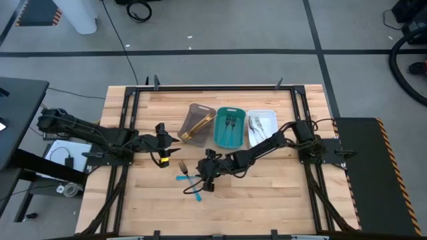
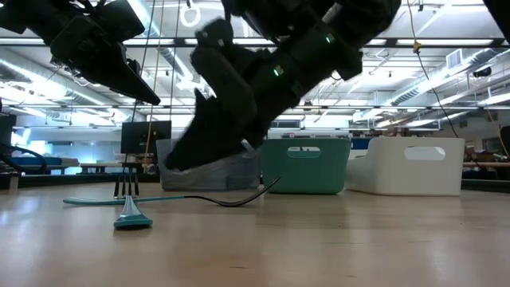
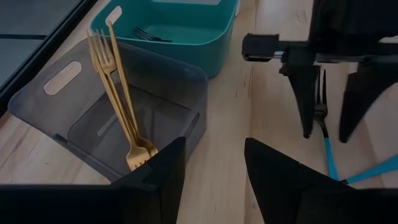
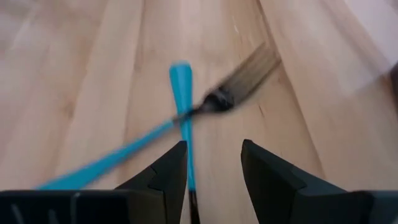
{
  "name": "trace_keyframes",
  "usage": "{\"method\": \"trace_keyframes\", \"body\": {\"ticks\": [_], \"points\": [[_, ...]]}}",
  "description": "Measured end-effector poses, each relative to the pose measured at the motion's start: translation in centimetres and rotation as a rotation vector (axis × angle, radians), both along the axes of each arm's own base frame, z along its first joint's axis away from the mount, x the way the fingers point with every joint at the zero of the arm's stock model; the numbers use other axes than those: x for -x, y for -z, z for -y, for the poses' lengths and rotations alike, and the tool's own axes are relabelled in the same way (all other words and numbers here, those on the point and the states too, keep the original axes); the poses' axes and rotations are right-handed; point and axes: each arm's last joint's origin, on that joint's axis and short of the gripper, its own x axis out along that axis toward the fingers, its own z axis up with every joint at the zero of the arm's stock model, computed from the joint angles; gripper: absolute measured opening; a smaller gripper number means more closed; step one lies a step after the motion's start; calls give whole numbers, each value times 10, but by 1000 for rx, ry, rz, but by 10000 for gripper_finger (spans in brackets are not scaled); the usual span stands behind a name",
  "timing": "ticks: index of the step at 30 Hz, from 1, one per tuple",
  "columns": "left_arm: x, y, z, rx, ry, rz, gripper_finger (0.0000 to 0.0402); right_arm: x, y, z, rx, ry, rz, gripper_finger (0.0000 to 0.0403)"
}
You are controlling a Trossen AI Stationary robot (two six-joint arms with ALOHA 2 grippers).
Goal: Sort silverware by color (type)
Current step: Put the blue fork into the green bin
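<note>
Two blue-handled forks (image 1: 189, 184) lie crossed on the bare wood at about six o'clock from the three trays, and the right gripper (image 1: 208, 179) hovers low over them with fingers spread, pinching nothing. The grey-brown tray (image 1: 194, 113) holds the gold pieces (image 1: 199, 127), the teal tray (image 1: 229, 113) dark forks (image 1: 230, 123), the white tray (image 1: 267, 117) silver pieces (image 1: 255, 123). The left gripper (image 1: 175, 139) waits at nine o'clock of the grey-brown tray, fingers apart and empty.
</note>
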Motion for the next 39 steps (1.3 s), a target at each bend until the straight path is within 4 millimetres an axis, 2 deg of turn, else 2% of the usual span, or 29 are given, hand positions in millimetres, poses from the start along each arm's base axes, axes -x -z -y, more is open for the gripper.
{"method": "trace_keyframes", "body": {"ticks": [3,7,15,27,32,39], "points": [[0,0,0,0,0,0,172,5,9,2,-5,3,1,158],[0,0,0,0,0,1,172,4,7,1,-20,3,36,157],[0,0,0,0,0,2,172,0,35,-1,-36,-14,28,157],[0,0,0,-1,0,-4,172,2,37,-2,-32,-12,-12,154],[0,0,0,-1,0,-5,172,3,36,-1,-26,-31,-27,133],[0,0,0,-1,0,-5,172,7,32,-2,-21,-41,-66,76]]}}
